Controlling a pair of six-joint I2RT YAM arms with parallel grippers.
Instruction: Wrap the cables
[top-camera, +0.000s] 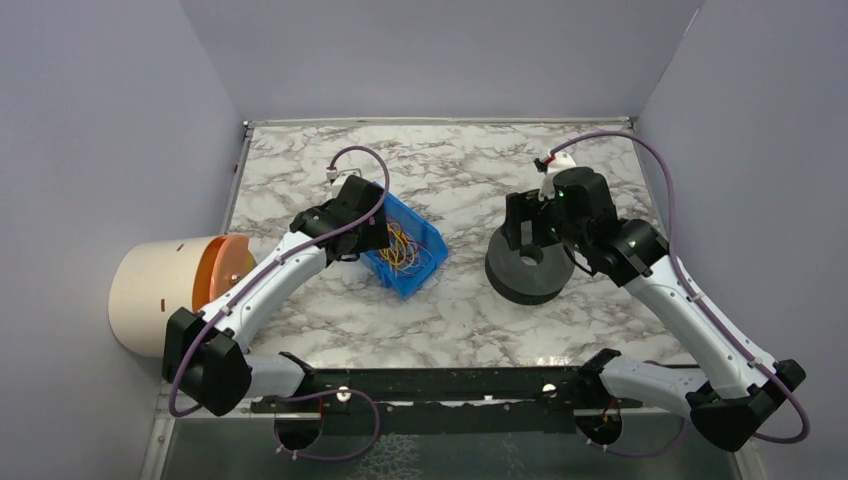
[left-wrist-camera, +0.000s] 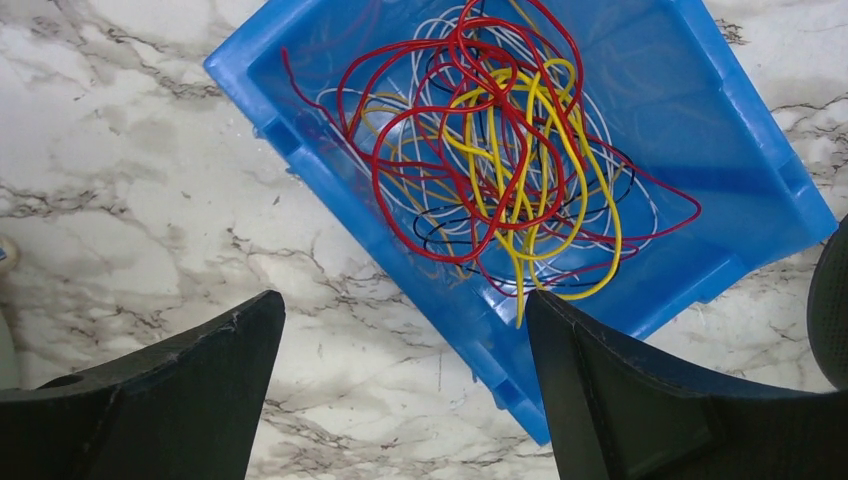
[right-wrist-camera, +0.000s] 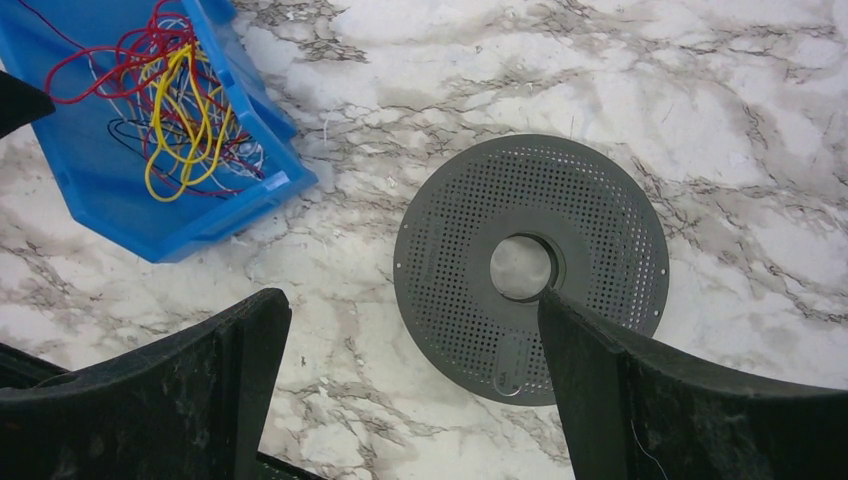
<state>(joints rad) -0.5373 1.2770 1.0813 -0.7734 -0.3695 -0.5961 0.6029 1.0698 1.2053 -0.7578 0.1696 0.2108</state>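
- Starting at the near edge of the marble surface, both arms rise from their bases and reach away from the camera, with mauve hoses trailing along them.
- Left hand: fingers spread wide with nothing between them. It is held above the near-left side of the blue bin. In the left wrist view its right finger overlaps the bin's near corner.
- Right hand: fingers likewise spread and holding nothing. It is poised over the spool, and the tip of its right finger lies just beside the spool's centre hole in the right wrist view.
- Spool: a dark grey round body with a perforated top face. It lies flat on the surface, well apart from the bin and to its right.
- Cables: a loose tangle of thin red, yellow, white and black wires. They lie wholly inside the blue bin, touched by neither hand.
- Blue bin: it rests at an angle on the surface, left of centre.
- Cream cylinder: it lies on its side at the left margin, showing an orange inner face, apart from the bin.
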